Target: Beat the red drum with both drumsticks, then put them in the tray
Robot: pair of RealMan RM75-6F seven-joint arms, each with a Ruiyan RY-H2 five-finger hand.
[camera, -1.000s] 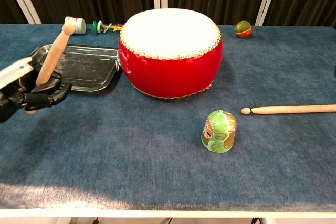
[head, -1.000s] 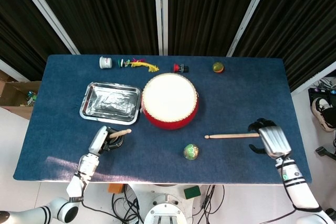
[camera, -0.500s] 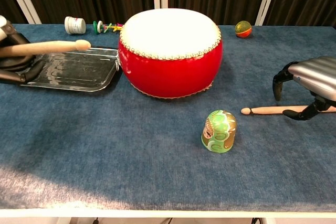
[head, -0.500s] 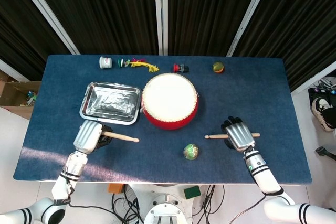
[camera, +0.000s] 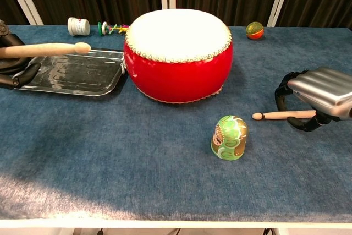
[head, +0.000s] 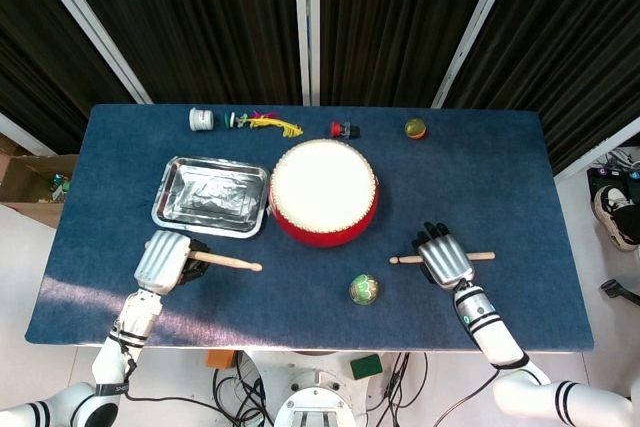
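Near edge of table [head: 520,167]: right hand [head: 444,258] arched over the second drumstick [camera: 283,115], fingers curled down around the shaft. Whether it actually grips is unclear; the stick seems to lie flat on the cloth. Left hand [head: 165,259] holds its drumstick [head: 228,263] level, tip toward centre. Farther back, red drum [head: 324,192] mid-table, tray [head: 211,196] touching its left side. Step: pickup. Next: close, lift, then strike.

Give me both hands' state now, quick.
Left hand: holding a drumstick.
Right hand: over the other drumstick on the table; grip cannot be told.
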